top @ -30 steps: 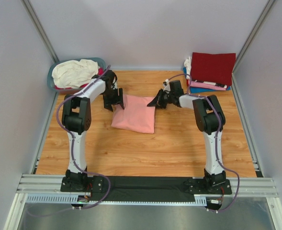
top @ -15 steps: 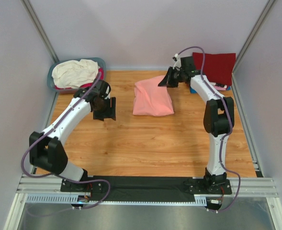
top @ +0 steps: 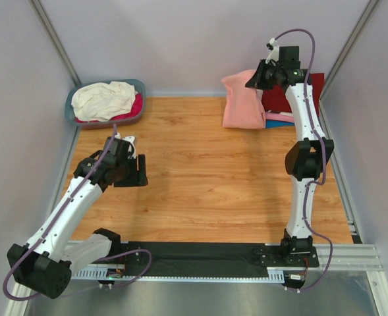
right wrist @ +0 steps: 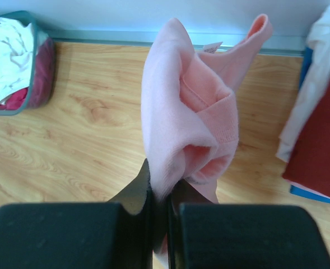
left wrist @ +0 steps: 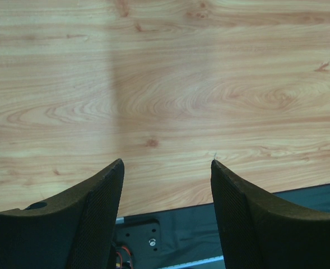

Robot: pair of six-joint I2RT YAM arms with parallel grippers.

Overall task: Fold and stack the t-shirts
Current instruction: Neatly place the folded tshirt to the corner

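My right gripper is shut on the folded salmon-pink t-shirt and holds it in the air at the back right, next to the stack. In the right wrist view the shirt hangs bunched from between my shut fingers. The stack of folded t-shirts lies at the back right corner, dark red on top, pink and blue beneath; it also shows in the right wrist view. My left gripper is open and empty over bare wood at the left; its fingers stand wide apart.
A blue-grey basket at the back left holds cream-white and magenta cloth; it also shows in the right wrist view. The black base rail runs along the near edge. Grey walls enclose the wooden table.
My right gripper has lifted the salmon-pink t-shirt off the table and carried it up and right toward the stack. My left arm has drawn back toward the near left.
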